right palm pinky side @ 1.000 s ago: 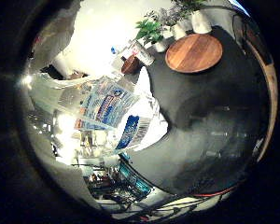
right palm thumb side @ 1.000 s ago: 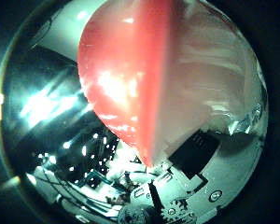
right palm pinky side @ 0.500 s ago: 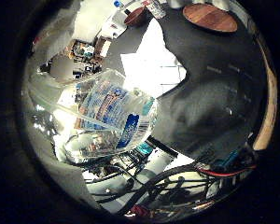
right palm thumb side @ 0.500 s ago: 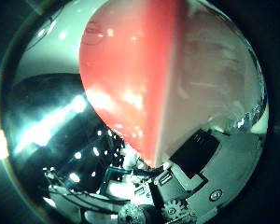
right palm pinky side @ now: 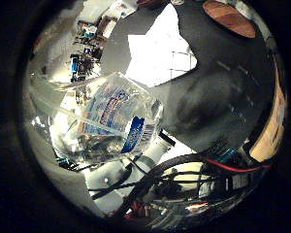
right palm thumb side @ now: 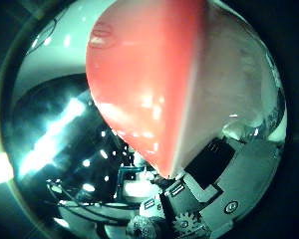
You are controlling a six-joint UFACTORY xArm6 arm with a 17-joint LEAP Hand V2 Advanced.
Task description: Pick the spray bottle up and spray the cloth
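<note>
A clear spray bottle (right palm pinky side: 111, 121) with a blue and white label lies close against the palm. Its red spray head (right palm thumb side: 154, 84) fills most of the thumb side view. My right hand (right palm thumb side: 204, 199) shows as black and white parts with a gear beside the red head, and its fingers are curled round the bottle. The white cloth (right palm pinky side: 157, 58) lies flat on the dark table (right palm pinky side: 218, 97), beyond the bottle's body and apart from it. The bottle hangs clear of the table.
A round wooden board (right palm pinky side: 230, 17) lies on the table past the cloth. A pale wooden edge (right palm pinky side: 271, 131) runs along the table's side. Shelves with clutter (right palm pinky side: 87, 48) stand in the room behind.
The camera has swung with the hand: the cloth now shows larger and nearer, and the wooden board has slid to the picture's edge. The bottle stays held against the palm.
</note>
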